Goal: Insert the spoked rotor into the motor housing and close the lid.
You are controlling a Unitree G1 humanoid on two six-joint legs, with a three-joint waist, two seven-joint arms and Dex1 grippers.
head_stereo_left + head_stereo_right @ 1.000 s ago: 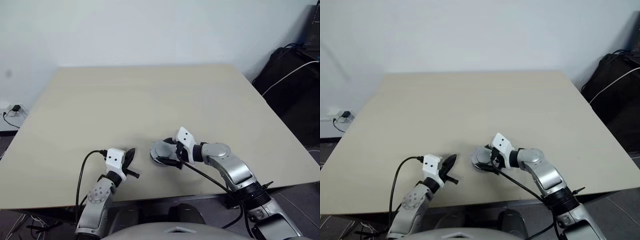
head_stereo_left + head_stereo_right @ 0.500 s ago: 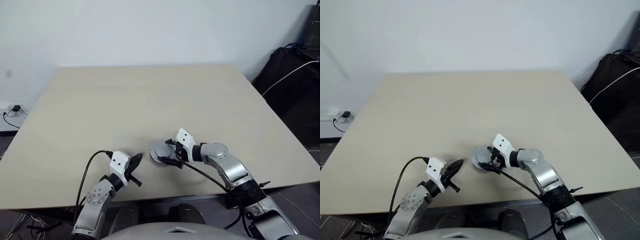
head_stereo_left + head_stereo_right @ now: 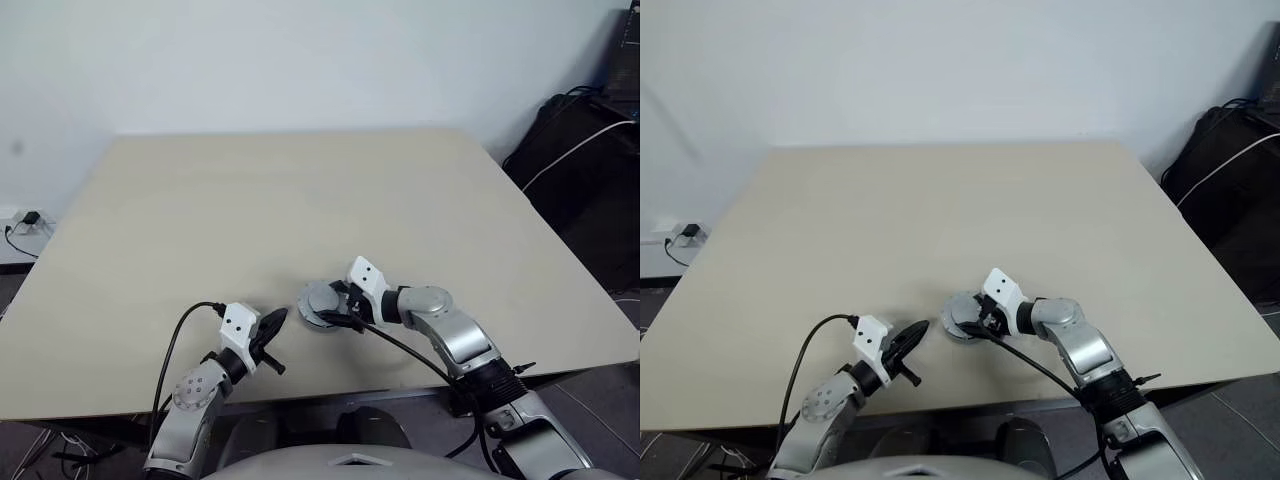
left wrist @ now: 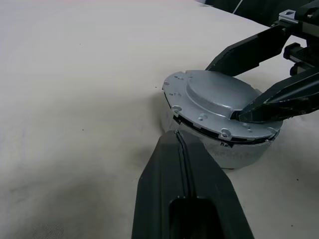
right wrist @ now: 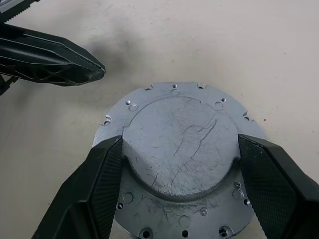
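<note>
While lid (image 5: 182, 149) caps motor housing (image 4: 234, 152), left claw (image 4: 177, 137) beside

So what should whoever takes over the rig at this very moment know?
Left hand: fingers shut, holding nothing, its tip right beside the motor housing.
Right hand: fingers either side of the raised centre of the lid; whether they press on it I cannot tell.
The housing stands on the table near the front edge, with the lid resting on top, a dark gap showing under its rim on one side.
Done: lid placed. The rotor is hidden, presumably inside.
Left: seat the lid fully, then let go.
</note>
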